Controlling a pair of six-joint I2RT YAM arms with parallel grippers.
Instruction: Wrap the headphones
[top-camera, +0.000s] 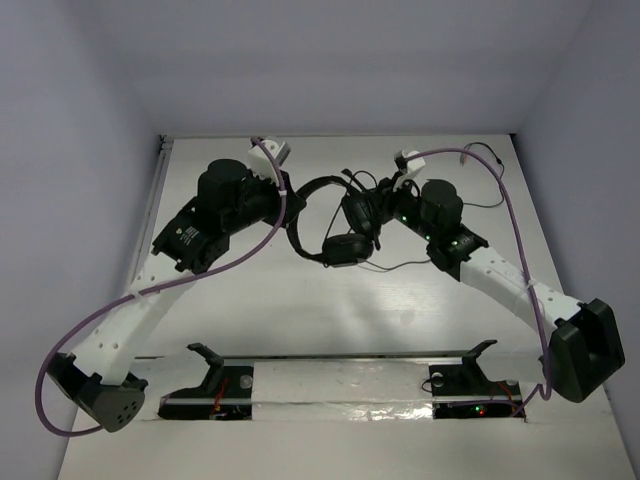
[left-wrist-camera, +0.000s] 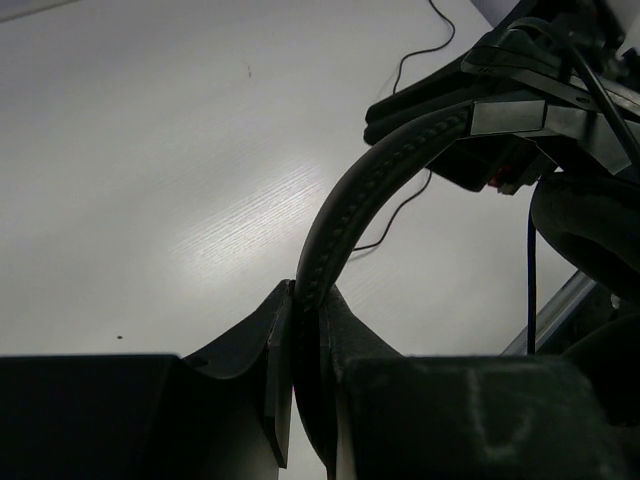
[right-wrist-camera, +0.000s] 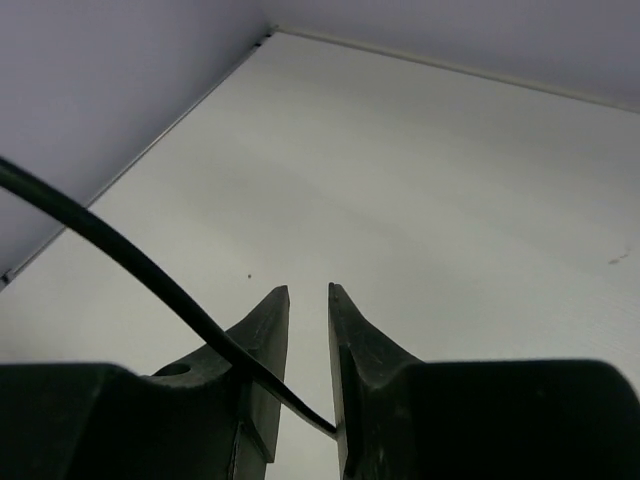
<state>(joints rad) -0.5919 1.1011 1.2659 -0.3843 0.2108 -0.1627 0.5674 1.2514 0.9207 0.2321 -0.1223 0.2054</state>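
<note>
Clamping headphones (top-camera: 345, 248) headband (left-wrist-camera: 350, 210): left fingers (left-wrist-camera: 250, 350); right fingers (right-wrist-camera: 365, 350) narrowly parted, cable (right-wrist-camera: 120, 250) between.

Left arm (top-camera: 150, 300) stretched forward and inward from its base, left gripper (left-wrist-camera: 308, 295) with fingers clamped on the headband (left-wrist-camera: 370, 190); right arm (top-camera: 500, 275) stretched forward and inward to face it, right gripper (right-wrist-camera: 309, 295) with fingers narrowly parted, the cable (right-wrist-camera: 130, 260) passing between them.

walls (top-camera: 330, 60): pale lilac-grey | table (top-camera: 300, 320): white, glossy | light: glare mid-table
</note>
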